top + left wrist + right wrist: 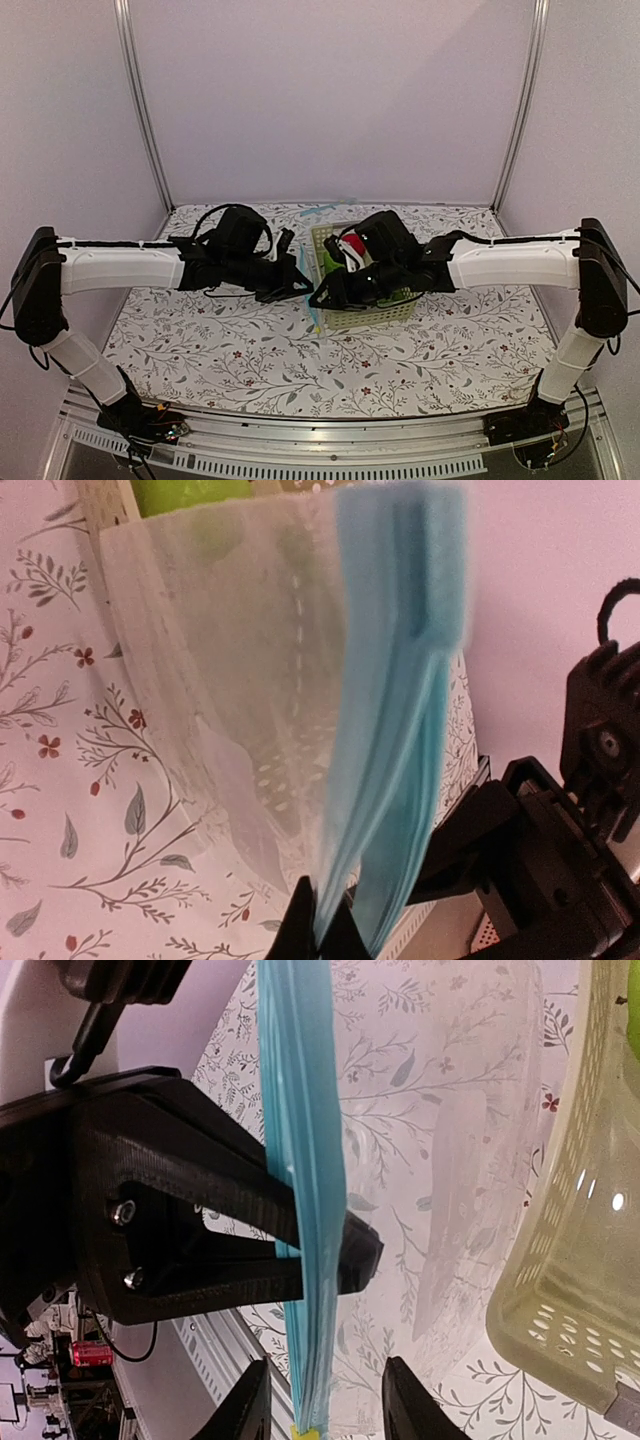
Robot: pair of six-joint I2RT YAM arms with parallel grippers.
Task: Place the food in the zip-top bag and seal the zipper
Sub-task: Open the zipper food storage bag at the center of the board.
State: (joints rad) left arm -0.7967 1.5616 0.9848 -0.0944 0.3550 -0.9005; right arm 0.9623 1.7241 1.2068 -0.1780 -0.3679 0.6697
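Left wrist view has the left claw (322, 925) pinched tight on the light blue zipper strip (400, 680) along the mouth of the thin clear plastic zip-top bag (230, 680), whose see-through body shows the floral-print tabletop (60, 810) behind it. Right wrist view shows the right claw (330, 1405) partly open, its fingers standing either side of the same strip without touching it, just beside the left claw. Close to the bag, the round green apple (190, 495) sits in the pale green plastic basket (560, 1290).
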